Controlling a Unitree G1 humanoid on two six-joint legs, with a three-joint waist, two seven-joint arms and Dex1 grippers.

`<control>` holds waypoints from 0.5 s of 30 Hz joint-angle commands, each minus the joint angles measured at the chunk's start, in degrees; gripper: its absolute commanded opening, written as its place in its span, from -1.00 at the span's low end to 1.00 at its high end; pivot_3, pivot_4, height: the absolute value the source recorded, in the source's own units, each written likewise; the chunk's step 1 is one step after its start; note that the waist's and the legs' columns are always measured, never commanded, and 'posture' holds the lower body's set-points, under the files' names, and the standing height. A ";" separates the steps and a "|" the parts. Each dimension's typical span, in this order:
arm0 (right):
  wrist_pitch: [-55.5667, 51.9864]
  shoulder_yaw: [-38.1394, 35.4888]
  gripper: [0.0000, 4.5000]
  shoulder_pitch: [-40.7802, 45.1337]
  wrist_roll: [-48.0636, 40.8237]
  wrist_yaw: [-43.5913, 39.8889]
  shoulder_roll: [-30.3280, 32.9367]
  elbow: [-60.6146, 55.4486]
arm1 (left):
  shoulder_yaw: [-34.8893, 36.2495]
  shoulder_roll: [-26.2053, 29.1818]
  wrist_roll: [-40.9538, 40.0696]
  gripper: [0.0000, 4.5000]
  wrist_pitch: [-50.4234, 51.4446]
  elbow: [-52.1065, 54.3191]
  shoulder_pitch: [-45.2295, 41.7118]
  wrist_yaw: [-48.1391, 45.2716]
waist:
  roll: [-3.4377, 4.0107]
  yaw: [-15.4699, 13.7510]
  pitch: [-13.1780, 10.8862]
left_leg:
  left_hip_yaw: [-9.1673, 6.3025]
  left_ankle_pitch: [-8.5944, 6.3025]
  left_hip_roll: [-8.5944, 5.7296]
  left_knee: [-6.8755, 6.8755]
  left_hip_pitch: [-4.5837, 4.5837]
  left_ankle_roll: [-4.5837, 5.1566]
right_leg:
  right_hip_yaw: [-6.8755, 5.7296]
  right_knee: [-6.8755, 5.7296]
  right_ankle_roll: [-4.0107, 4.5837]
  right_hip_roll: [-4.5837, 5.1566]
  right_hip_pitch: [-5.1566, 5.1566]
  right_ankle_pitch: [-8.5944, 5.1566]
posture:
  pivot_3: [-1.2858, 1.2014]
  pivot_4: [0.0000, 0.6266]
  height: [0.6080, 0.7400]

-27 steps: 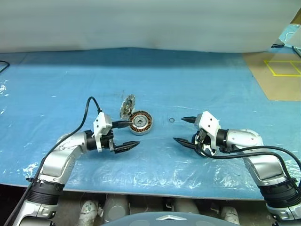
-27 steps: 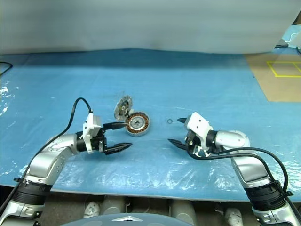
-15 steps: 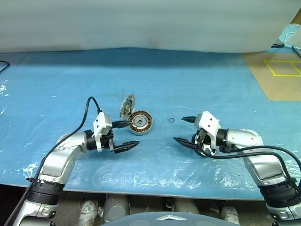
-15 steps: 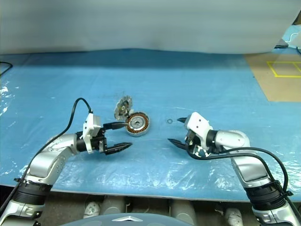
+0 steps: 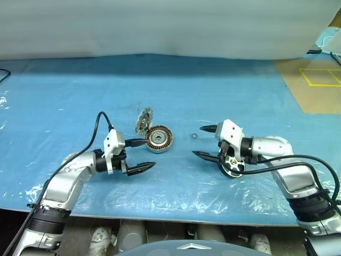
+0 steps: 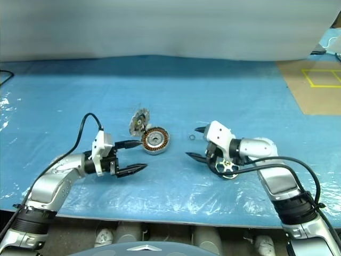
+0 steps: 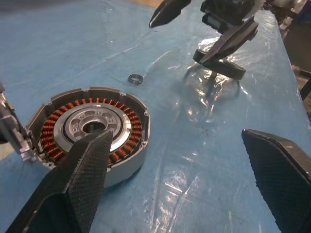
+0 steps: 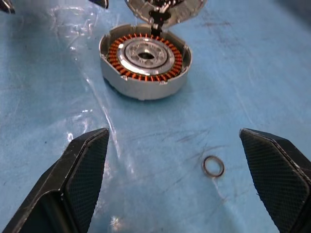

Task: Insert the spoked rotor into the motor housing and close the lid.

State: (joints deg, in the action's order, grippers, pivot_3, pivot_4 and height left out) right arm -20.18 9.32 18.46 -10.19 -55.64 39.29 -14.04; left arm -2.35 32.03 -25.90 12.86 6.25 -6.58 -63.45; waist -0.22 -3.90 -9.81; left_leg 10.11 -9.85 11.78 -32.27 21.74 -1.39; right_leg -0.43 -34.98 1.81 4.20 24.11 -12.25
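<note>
Your shallow round grey motor housing (image 5: 158, 138) lies flat on the blue-covered worktop (image 5: 64, 106), open face up, copper-brown windings ringing a silver centre. Its round grey toothed lid (image 5: 143, 119) stands tilted on edge, touching the housing's far-left rim. The dark-rimmed, silver spoked rotor (image 5: 231, 165) lies flat under your right tool (image 5: 204, 141). Both tools are spread wide and empty; your left tool (image 5: 145, 154) sits just near-left of the housing. The wrist views reveal a small metal ring (image 8: 213, 166) between housing and rotor.
</note>
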 commanded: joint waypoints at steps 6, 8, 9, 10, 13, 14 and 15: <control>6.06 7.75 1.00 14.27 1.77 -9.40 -2.74 8.16 | 2.04 0.74 -0.39 0.99 -0.65 2.90 2.35 1.54 | 0.00 0.13 0.00 | 0.01 0.00 0.02 -0.08 -0.05 0.00 | 0.00 -0.21 0.03 0.00 0.01 -0.01 | 0.03 -0.52 1.00; 8.75 10.69 1.00 18.84 3.62 -12.01 -4.37 11.97 | 2.48 0.95 -0.39 0.99 -0.83 3.10 3.10 1.87 | 0.00 0.20 0.00 | 0.01 0.00 0.02 -0.14 -0.05 0.00 | 0.01 -0.27 0.03 0.00 0.02 -0.01 | 0.03 -0.52 1.00; 10.57 12.16 1.00 20.97 4.76 -13.19 -5.21 14.04 | 2.67 1.04 -0.39 0.99 -0.95 3.16 3.49 1.97 | 0.00 0.20 0.00 | 0.01 0.00 0.03 -0.21 -0.03 0.00 | 0.02 -0.34 0.04 0.00 0.05 -0.01 | 0.03 -0.52 1.00; 12.45 13.57 1.00 22.98 5.93 -14.28 -6.04 16.40 | 2.75 1.08 -0.27 0.99 -1.14 3.19 3.84 2.10 | 0.00 0.28 0.00 | 0.01 0.00 0.03 -0.25 -0.03 0.00 | 0.02 -0.41 0.05 0.00 0.07 -0.02 | 0.03 -0.52 1.00; 19.05 17.38 1.00 27.94 9.90 -16.85 -8.34 24.22 | 2.86 1.12 0.65 0.99 -2.37 2.80 4.75 2.61 | 0.00 0.25 0.00 | 0.01 0.00 0.04 -0.33 -0.03 0.00 | 0.02 -0.50 0.07 0.00 0.07 -0.03 | 0.03 -0.52 1.00; 22.31 18.72 1.00 29.64 11.73 -17.45 -9.06 27.51 | 2.99 1.07 0.95 0.99 -2.78 2.64 5.05 2.90 | -0.01 0.28 0.00 | 0.01 0.00 0.04 -0.36 -0.02 0.00 | 0.02 -0.52 0.07 0.00 0.07 -0.03 | 0.03 -0.52 1.00; 24.97 19.69 1.00 30.99 13.01 -18.11 -9.70 30.37 | 3.17 0.93 1.09 0.99 -3.02 2.59 5.31 3.28 | -0.01 0.30 0.00 | 0.01 0.00 0.05 -0.39 -0.01 0.00 | 0.02 -0.53 0.07 0.00 0.07 -0.03 | 0.03 -0.52 1.00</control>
State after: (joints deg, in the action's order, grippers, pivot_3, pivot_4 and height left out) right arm -0.02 27.99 47.55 0.84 -72.52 30.02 13.52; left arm -0.38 32.51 -25.06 11.32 7.57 -1.47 -60.66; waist -0.23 -3.60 -9.81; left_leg 10.11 -9.86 11.82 -32.70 21.75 -1.39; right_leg -0.40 -35.54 1.88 4.21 24.20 -12.28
